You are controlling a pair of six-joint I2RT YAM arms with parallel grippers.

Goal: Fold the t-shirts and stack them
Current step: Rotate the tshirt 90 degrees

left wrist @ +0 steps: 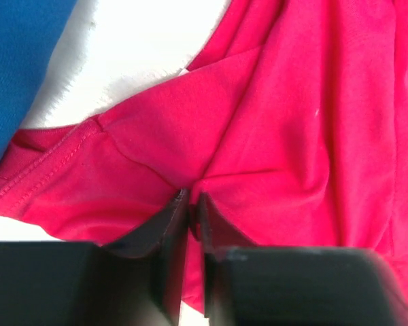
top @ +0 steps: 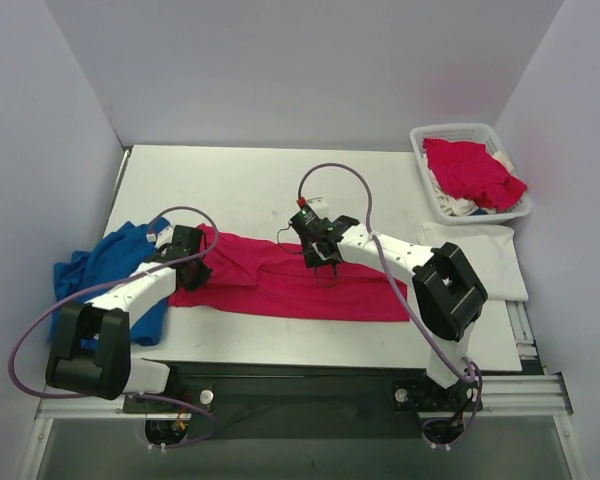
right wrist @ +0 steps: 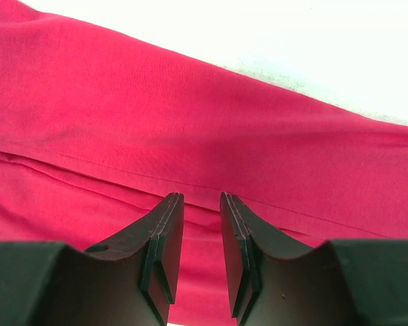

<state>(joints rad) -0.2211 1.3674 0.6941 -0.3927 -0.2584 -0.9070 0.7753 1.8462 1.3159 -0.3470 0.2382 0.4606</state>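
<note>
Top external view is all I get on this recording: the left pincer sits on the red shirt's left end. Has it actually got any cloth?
Observer: Yes. In the left wrist view, the left pincer is closed on a small pucker of the red t-shirt, and creases run out from its tips.
Operator: And the other one, is it gripping too?
Observer: No. The right wrist view shows the right pincer with a clear gap between its fingers. It sits over flat cloth right at a fold line, with nothing pinched.
</note>
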